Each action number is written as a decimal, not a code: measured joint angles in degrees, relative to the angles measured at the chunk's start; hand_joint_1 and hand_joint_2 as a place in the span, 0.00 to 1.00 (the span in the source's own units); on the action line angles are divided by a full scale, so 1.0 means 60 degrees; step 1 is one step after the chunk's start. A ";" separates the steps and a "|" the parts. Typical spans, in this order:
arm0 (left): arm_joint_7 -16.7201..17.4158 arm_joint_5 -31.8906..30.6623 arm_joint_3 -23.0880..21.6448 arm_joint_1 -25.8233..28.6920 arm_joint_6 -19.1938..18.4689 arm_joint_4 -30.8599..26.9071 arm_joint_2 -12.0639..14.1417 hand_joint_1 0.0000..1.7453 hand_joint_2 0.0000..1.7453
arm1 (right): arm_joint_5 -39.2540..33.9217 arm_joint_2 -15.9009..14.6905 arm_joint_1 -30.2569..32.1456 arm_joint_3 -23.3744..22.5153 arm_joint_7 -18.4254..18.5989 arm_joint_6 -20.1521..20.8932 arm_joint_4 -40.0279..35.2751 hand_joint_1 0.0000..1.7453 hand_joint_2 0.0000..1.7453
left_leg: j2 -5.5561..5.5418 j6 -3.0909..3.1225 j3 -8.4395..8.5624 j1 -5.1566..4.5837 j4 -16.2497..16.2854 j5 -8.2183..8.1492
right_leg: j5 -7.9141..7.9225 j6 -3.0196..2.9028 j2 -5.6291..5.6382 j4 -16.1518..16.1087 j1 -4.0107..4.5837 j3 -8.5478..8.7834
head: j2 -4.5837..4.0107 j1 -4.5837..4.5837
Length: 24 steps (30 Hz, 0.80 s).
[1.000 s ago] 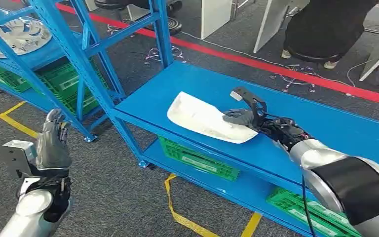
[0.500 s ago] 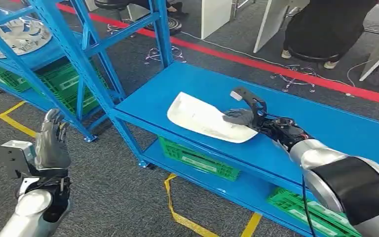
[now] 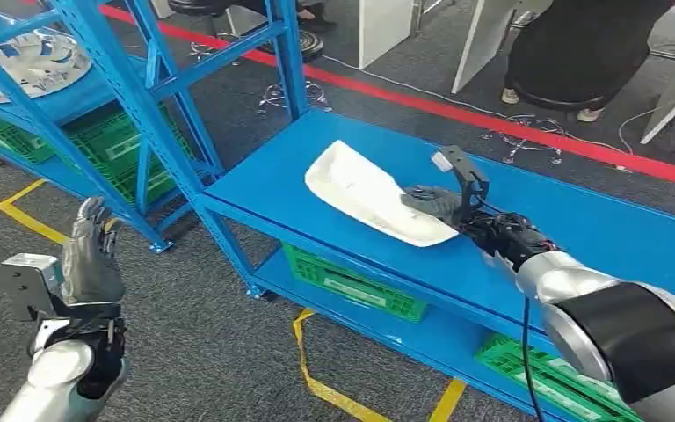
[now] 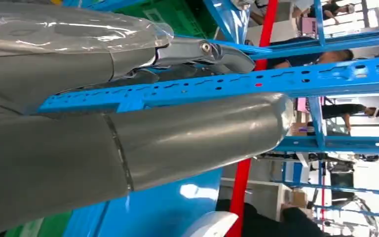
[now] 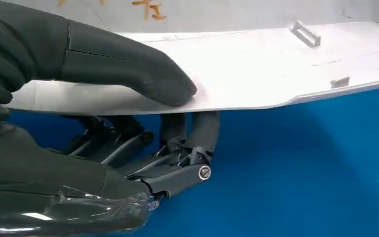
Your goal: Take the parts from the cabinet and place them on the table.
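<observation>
Now, in the head view, the white part [image 3: 371, 193] is seen at about one o'clock from centre, over the blue counter [image 3: 598, 220], with its far end raised higher and swung further from the front edge than it was half a second ago. The right hand [image 3: 444, 202] is clamped on the near end of the part, at three o'clock from it, and has been carried a little up and away with it. From this it is judged that the part is being repositioned or lifted rather than released, so placement on the counter is not yet finished. The left hand [image 3: 90, 255] is held upright at eight o'clock, fingers together and nothing in it, unmoved. The blue cabinet [image 3: 154, 97] stands at ten o'clock with green crates [image 3: 119, 154] on its lower shelf.

In the left wrist view, the left hand is shown close up as grey thumb and fingers extended, with no object between them; blue rack beams [image 4: 296, 79] lie behind.

In the right wrist view, the thumb of the right hand is pressed on the upper face of the white part while the dark fingers [image 5: 177, 153] are curled beneath its edge, so the part is pinched firmly. Its edge is held clear of the blue surface under it.
</observation>
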 joint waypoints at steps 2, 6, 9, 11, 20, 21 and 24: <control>0.0000 0.0000 0.0000 0.0002 0.0000 -0.0007 0.0015 0.00 0.00 | 0.0000 0.0004 0.0027 -0.0044 0.0000 0.0000 -0.0004 1.00 1.00 | 0.0000 0.0000 -0.0004 0.0000 0.0000 0.0000 | 0.0000 0.0000 0.0000 0.0000 0.0000 -0.0005 | 0.0000 0.0000; 0.0000 -0.0004 0.0000 0.0003 0.0000 -0.0033 0.0029 0.00 0.00 | -0.0011 0.0011 0.0042 -0.0117 -0.0014 0.0025 0.0000 1.00 1.00 | 0.0000 0.0000 -0.0010 0.0000 -0.0001 0.0000 | 0.0000 0.0000 0.0000 0.0000 0.0001 -0.0010 | 0.0000 0.0000; 0.0000 -0.0014 0.0000 0.0010 -0.0011 -0.0058 0.0040 0.00 0.00 | -0.0311 0.0043 0.0064 -0.0214 -0.0261 0.0402 -0.0004 1.00 1.00 | 0.0000 0.0000 -0.0013 0.0000 0.0000 0.0000 | 0.0000 0.0000 0.0000 0.0001 0.0001 -0.0011 | 0.0000 0.0000; -0.0004 -0.0026 0.0000 0.0012 -0.0033 -0.0069 0.0044 0.00 0.00 | -0.0615 0.0073 0.0076 -0.0302 -0.0408 0.0724 -0.0022 1.00 1.00 | 0.0000 0.0000 -0.0013 0.0000 -0.0001 0.0000 | 0.0000 0.0000 0.0001 0.0001 0.0001 -0.0011 | 0.0000 0.0000; -0.0040 -0.0248 0.0091 0.0086 -0.0270 -0.0149 0.0106 0.00 0.00 | -0.2039 0.0422 0.0325 -0.0521 -0.0845 0.2338 -0.0531 1.00 1.00 | 0.0000 0.0000 -0.0016 0.0000 -0.0001 0.0000 | 0.0000 0.0000 0.0000 0.0001 0.0003 -0.0013 | 0.0000 -0.0004; -0.0040 -0.0266 0.0117 0.0102 -0.0306 -0.0157 0.0106 0.00 0.00 | -0.2153 0.0481 0.0380 -0.0517 -0.0867 0.2467 -0.0616 1.00 1.00 | 0.0000 0.0000 -0.0015 0.0001 -0.0001 0.0000 | -0.0001 -0.0001 0.0000 0.0001 0.0004 -0.0014 | 0.0000 -0.0004; -0.0036 -0.0291 0.0171 0.0121 -0.0361 -0.0160 0.0117 0.00 0.00 | -0.2302 0.0616 0.0505 -0.0514 -0.0889 0.2634 -0.0886 1.00 1.00 | -0.0001 0.0000 -0.0016 0.0001 -0.0001 0.0000 | -0.0001 -0.0001 -0.0001 0.0001 0.0004 -0.0015 | 0.0000 -0.0007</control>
